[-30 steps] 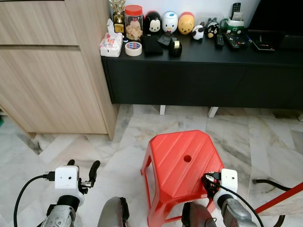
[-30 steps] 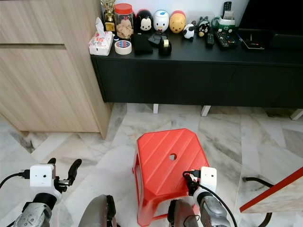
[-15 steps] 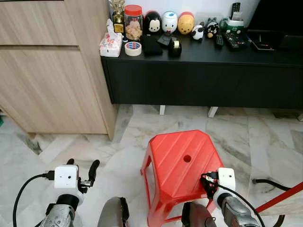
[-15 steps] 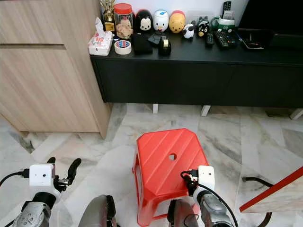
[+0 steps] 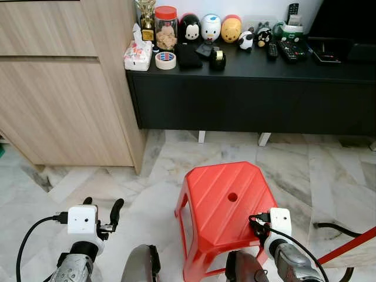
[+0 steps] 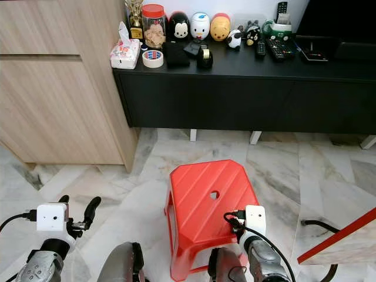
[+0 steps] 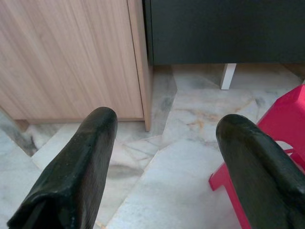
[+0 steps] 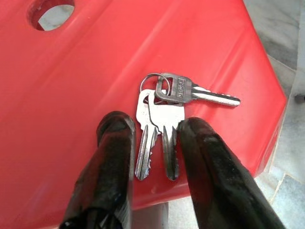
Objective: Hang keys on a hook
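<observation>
Between my right gripper's (image 8: 155, 143) parted fingers, the keys (image 8: 164, 114) lie flat on the red stool (image 8: 71, 95), ungrasped. Judged light, rigid, slippery metal, loosely ringed. Best pinch: both blades together. Left gripper (image 7: 167, 157) spread, idle.

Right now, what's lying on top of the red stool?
A bunch of three silver keys on one ring lies on the red stool, near its edge. The right gripper has its fingers either side of two blades. In the head views, its wrist camera covers that spot.
</observation>
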Available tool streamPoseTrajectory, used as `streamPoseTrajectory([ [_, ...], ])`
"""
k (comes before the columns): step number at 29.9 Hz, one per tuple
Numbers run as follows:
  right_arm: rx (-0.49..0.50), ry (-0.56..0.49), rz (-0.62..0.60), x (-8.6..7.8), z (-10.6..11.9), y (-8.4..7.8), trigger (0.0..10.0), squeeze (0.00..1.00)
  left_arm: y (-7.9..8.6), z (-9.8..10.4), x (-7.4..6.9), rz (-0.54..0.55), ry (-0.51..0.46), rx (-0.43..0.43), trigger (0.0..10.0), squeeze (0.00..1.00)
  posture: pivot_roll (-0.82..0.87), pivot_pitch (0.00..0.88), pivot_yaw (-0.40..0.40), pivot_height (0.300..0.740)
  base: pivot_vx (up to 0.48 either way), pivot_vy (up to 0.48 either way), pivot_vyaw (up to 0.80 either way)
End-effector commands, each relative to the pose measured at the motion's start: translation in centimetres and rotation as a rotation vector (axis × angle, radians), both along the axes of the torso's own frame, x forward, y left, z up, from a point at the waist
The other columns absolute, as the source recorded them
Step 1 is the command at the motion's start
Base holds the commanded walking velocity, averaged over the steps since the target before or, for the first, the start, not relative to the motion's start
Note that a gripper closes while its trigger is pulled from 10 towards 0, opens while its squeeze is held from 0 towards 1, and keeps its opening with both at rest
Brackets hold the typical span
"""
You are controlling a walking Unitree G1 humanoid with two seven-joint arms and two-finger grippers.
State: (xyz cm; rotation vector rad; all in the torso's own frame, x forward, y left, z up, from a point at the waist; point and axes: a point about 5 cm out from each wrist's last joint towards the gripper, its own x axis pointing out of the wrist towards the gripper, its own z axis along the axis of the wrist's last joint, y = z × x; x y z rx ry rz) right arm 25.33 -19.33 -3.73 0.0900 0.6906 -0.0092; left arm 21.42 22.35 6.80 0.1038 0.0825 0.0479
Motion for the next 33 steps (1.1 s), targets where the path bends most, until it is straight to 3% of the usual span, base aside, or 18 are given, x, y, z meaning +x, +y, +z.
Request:
streamPoseTrajectory([
  [1,-0.009,0.053,-0.005,-0.9,-0.7,-0.4,0.0,0.0,-0.1,-0.2,-0.2,-0.013,0.019,0.024,10.0,0.0,0.1,0.11,-0.028,0.608,0.0,0.0,0.0],
  [14,-0.016,0.057,0.005,-0.8,-0.7,-0.4,0.0,0.0,-0.2,-0.3,0.0,-0.012,0.016,0.022,10.0,0.0,0.1,0.093,-0.032,0.608,0.0,0.0,0.0],
  [33,0.045,-0.193,-0.17,-0.2,0.7,-0.7,0.0,0.0,-0.4,-0.8,0.1,-0.004,0.02,0.019,10.0,0.0,0.08,0.08,-0.047,0.608,0.0,0.0,0.0],
])
